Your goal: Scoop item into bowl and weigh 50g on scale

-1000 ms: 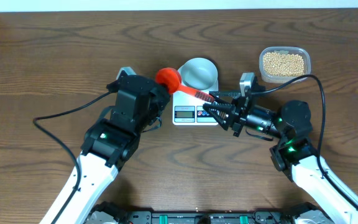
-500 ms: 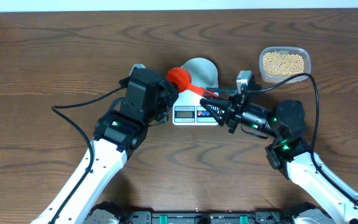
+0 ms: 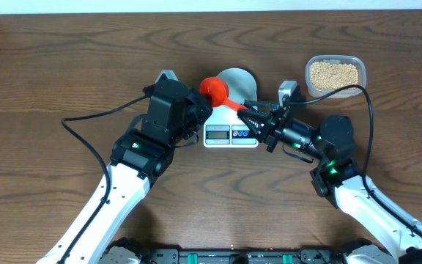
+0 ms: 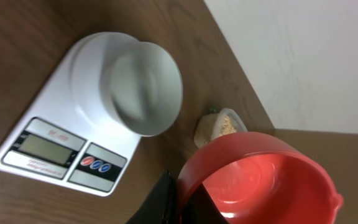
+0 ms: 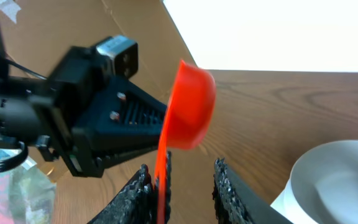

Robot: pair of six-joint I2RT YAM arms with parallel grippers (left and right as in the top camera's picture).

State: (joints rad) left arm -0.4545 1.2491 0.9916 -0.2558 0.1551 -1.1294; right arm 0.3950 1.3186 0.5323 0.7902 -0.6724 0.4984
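Note:
The red scoop hangs above the white scale, its cup empty in the left wrist view. My left gripper is shut on the cup's rim, one black finger pressed against it. My right gripper is open around the scoop's thin handle, which lies against its left finger. The pale bowl stands empty on the scale's platform. The beans fill a clear tub at the back right.
The clear tub stands right of the scale, seen small behind the bowl in the left wrist view. The scale's display and three buttons face the table's front. Brown wooden table spreads all round.
My left arm has carried the scoop right, over the bowl's left edge. The right gripper has closed in on the handle's end.

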